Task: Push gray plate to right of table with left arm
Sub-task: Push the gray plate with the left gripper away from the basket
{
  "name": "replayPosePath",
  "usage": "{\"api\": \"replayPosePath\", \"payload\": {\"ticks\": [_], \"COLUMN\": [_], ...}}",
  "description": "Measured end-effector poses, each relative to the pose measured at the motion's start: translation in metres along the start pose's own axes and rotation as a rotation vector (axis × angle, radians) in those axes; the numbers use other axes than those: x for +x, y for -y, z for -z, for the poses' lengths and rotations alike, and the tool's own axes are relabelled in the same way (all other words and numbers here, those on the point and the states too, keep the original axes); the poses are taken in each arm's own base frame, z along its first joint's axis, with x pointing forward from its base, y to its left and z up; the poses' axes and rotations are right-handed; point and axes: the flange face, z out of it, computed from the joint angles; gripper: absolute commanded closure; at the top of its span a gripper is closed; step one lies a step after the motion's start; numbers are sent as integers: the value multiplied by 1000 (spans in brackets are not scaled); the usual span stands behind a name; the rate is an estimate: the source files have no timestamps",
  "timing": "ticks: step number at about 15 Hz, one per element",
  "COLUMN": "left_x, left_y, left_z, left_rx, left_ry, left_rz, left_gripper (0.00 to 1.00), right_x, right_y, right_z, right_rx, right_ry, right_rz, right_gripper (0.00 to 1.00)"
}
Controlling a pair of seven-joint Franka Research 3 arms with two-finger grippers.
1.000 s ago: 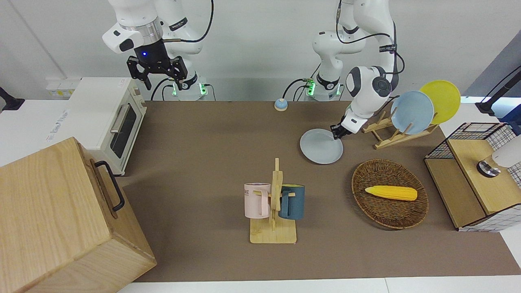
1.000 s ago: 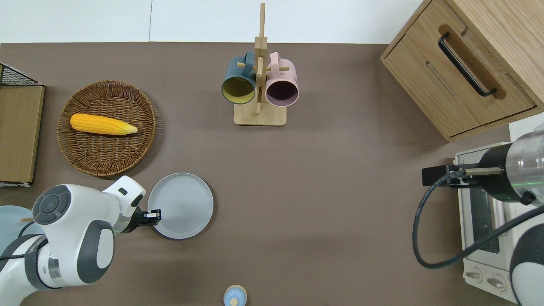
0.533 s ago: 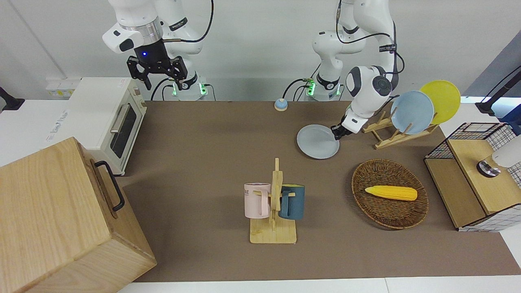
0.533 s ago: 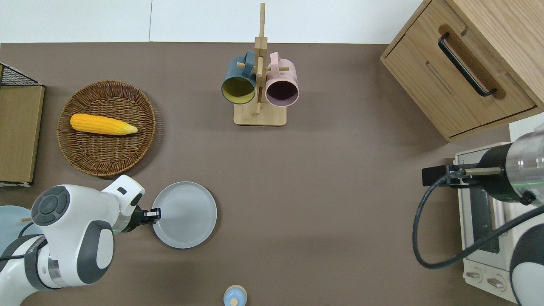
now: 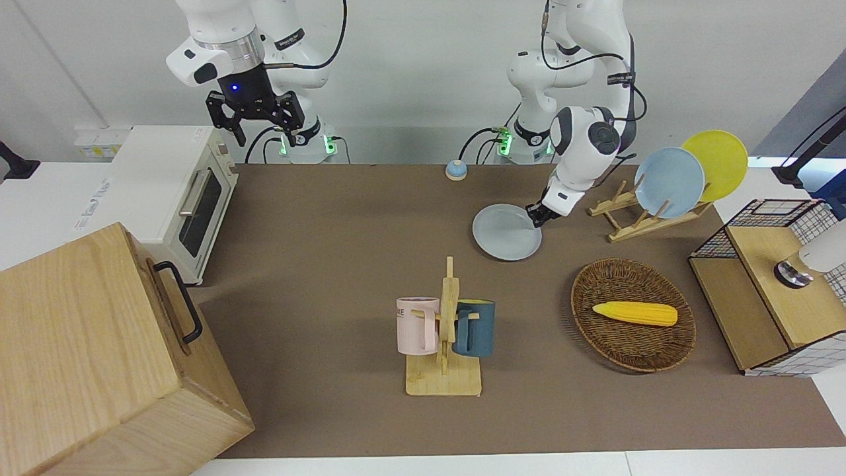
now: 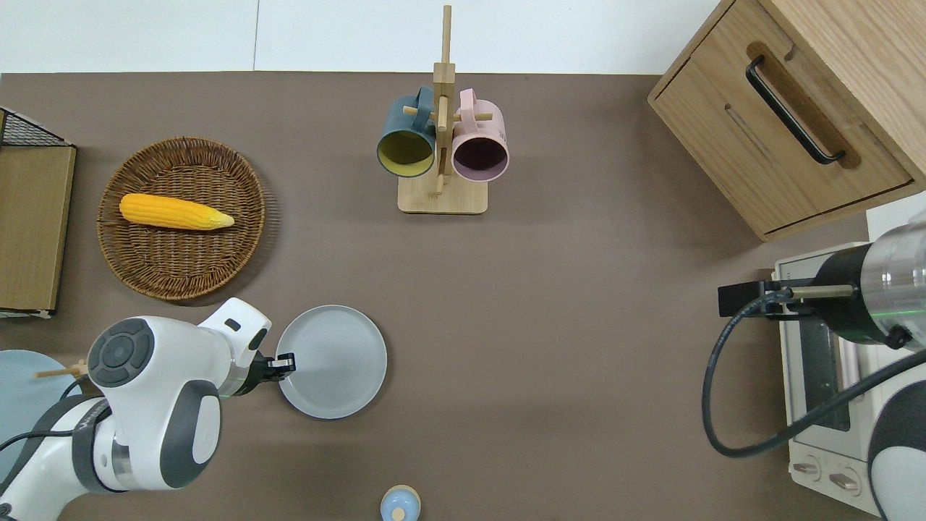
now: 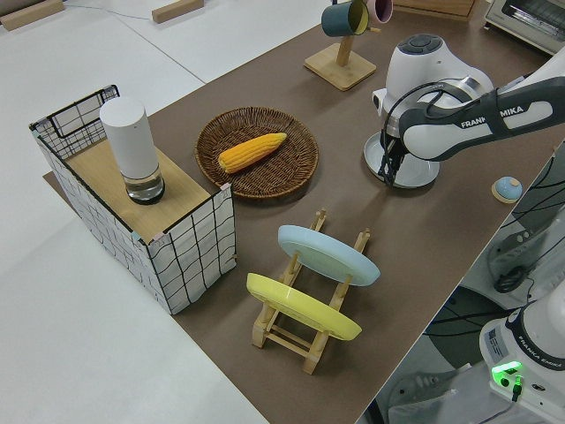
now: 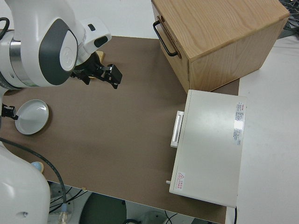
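Two white robot arms at a long brown desk [image 6: 564,325]. Left end effector [image 6: 283,362] down at desk level, touching the rim of the gray plate [image 6: 340,362] on the edge that faces the left arm's end of the desk. It is clenched.

Gray plate flat on the desk, right side up, toward the left arm's end but not at the edge. Nearer to the robots than the wicker basket [image 6: 181,278] and apart from it, with one yellow corn cob [image 6: 173,211] lying in that basket. Farther from the robots than the small blue bell [image 6: 400,504]. Well apart from the wooden mug rack [image 6: 441,199], which stands farther from the robots with a dark blue mug and a pink mug hung on it.

Near the plate, toward the left arm's end, a wooden plate rack [image 5: 628,225] with a sky-blue plate [image 5: 667,182] and a yellow plate [image 5: 717,162] upright in it.

Right arm parked, right end effector [image 5: 264,132] released, prongs spread apart.
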Motion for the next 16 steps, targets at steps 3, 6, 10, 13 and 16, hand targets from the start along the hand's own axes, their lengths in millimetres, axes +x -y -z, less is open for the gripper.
{"api": "replayPosePath", "payload": {"ticks": [3, 6, 10, 13, 16], "left_x": [-12, -22, -38, -47, -55], "left_y": [-32, -57, -91, -109, -127], "left_z": [-4, -7, -12, -15, -19], "left_rx": [12, -3, -27, -33, -47], "left_ry": [-8, -11, -26, -47, -69], "left_rz": [15, 44, 72, 90, 113], "left_gripper": [978, 978, 976, 976, 971], "right_x": [0, 0, 0, 0, 0], "right_y": [0, 0, 0, 0, 0], "right_z": [0, 0, 0, 0, 0], "right_rx": [0, 0, 0, 0, 0], "right_ry": [0, 0, 0, 0, 0], "right_rz": [0, 0, 0, 0, 0], "right_gripper": [5, 5, 5, 5, 5]}}
